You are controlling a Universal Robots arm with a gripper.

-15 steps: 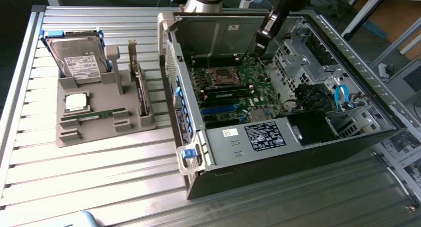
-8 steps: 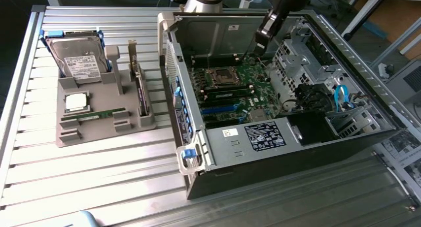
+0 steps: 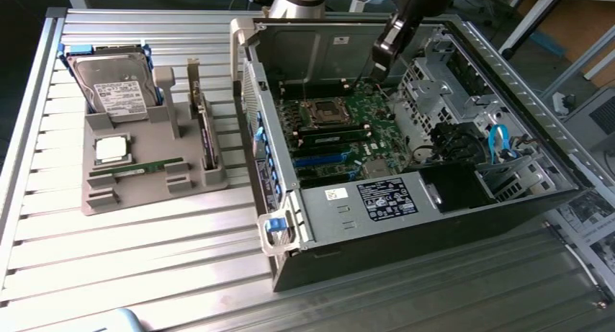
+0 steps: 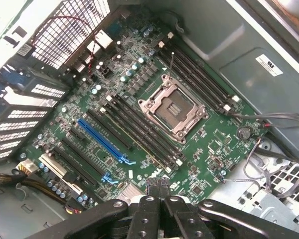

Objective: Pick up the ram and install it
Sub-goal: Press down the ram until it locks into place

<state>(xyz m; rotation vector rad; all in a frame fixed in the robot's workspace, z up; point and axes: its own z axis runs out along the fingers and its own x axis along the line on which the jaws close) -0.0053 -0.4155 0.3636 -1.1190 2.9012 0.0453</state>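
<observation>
The open computer case [image 3: 423,152] lies on its side on a slatted metal table [image 3: 144,274], its motherboard [image 4: 154,124] facing up, and everything here sits relative to it. To the exterior view's left of the case, close to its wall, a grey parts holder [image 3: 144,173] carries the ram [image 3: 144,167], a thin green stick lying flat in a slot near the holder's front, beside a square silver CPU chip [image 3: 111,149] and below a hard drive [image 3: 115,87] whose white label has print too small to read. The gripper [image 4: 160,191] hangs above the motherboard inside the case, its fingers pressed together and holding nothing. Beneath it the wrist view shows the empty CPU socket [image 4: 172,107] framed in metal, with black memory slots on both sides and a long blue expansion slot [image 4: 102,142] further off. A white sticker [image 4: 269,64] on the case's inner wall bears a small mark that cannot be made out, and a black label [image 3: 387,199] on the case's front beam is likewise unreadable. Open room lies above the board, bounded by the case walls.
</observation>
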